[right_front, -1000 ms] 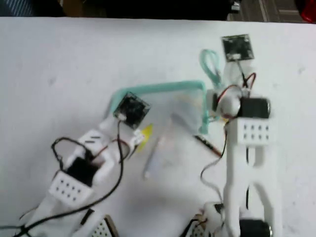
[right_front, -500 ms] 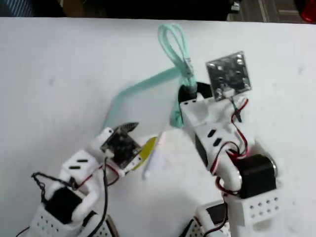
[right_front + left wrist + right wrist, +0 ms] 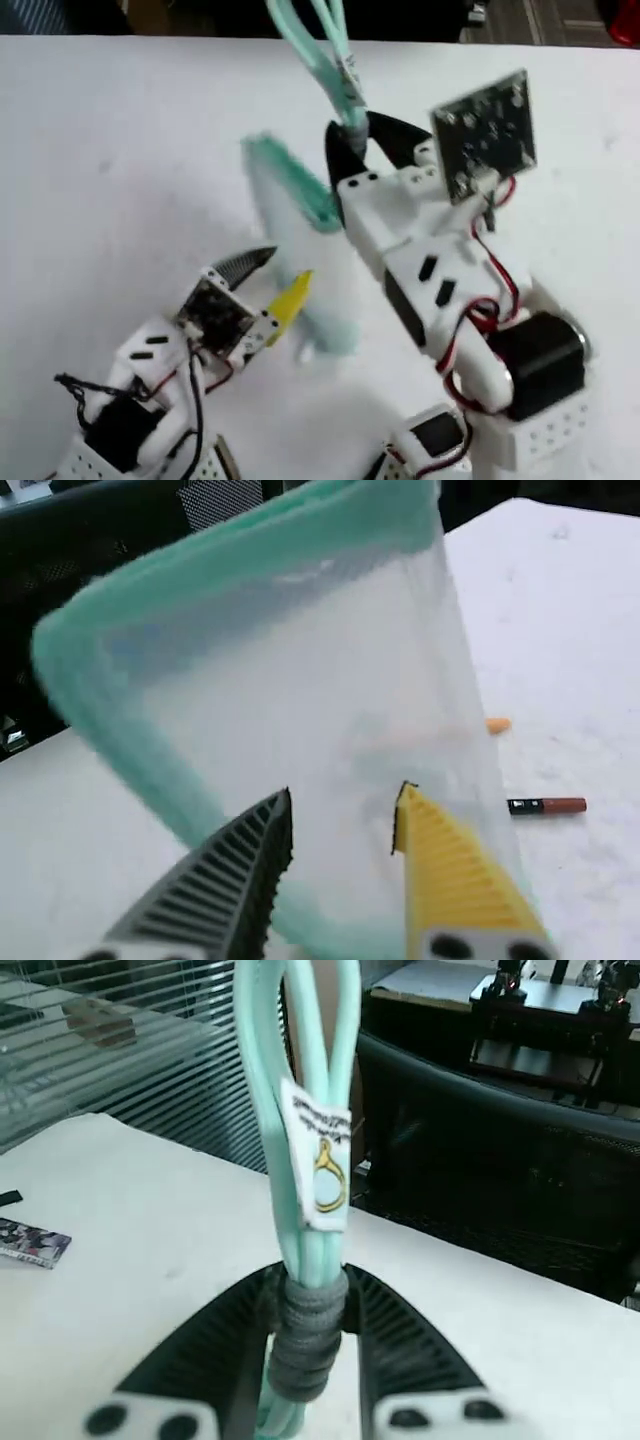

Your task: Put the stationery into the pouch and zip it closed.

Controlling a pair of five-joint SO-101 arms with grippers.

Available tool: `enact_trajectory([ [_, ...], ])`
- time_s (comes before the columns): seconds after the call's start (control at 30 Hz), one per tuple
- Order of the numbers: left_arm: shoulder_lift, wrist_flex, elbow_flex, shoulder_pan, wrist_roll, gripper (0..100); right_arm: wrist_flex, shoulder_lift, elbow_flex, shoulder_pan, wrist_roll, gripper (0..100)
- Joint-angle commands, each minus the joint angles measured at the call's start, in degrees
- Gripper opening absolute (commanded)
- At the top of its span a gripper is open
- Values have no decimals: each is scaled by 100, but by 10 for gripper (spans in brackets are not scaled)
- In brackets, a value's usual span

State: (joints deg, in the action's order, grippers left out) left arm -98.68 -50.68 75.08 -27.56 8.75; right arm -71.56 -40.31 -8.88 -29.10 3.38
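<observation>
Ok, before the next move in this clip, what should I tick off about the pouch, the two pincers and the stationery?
1. Right pincer shut on the carry loop: ok.
2. Left pincer open and free to grip: ok; it holds nothing.
3. Pouch lying flat on the table: not ok; it hangs from the carry loop.
4. All stationery inside: not ok; a pen lies on the table, outside the pouch.
5. Zip open for loading: cannot tell.
</observation>
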Motion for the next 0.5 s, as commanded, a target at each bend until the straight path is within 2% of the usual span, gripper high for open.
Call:
enact_trajectory([
  [0.0,-462,202,18,207,-211,187,-13,259,-378,-66,-62,17],
  [0.1,-549,202,26,277,-211,186,4,321,-484,-92,-62,17],
  [0.3,-549,202,35,312,-176,185,13,330,-897,-611,-62,17],
  [0.47,-549,325,26,840,-211,185,154,347,-1055,-708,-62,20],
])
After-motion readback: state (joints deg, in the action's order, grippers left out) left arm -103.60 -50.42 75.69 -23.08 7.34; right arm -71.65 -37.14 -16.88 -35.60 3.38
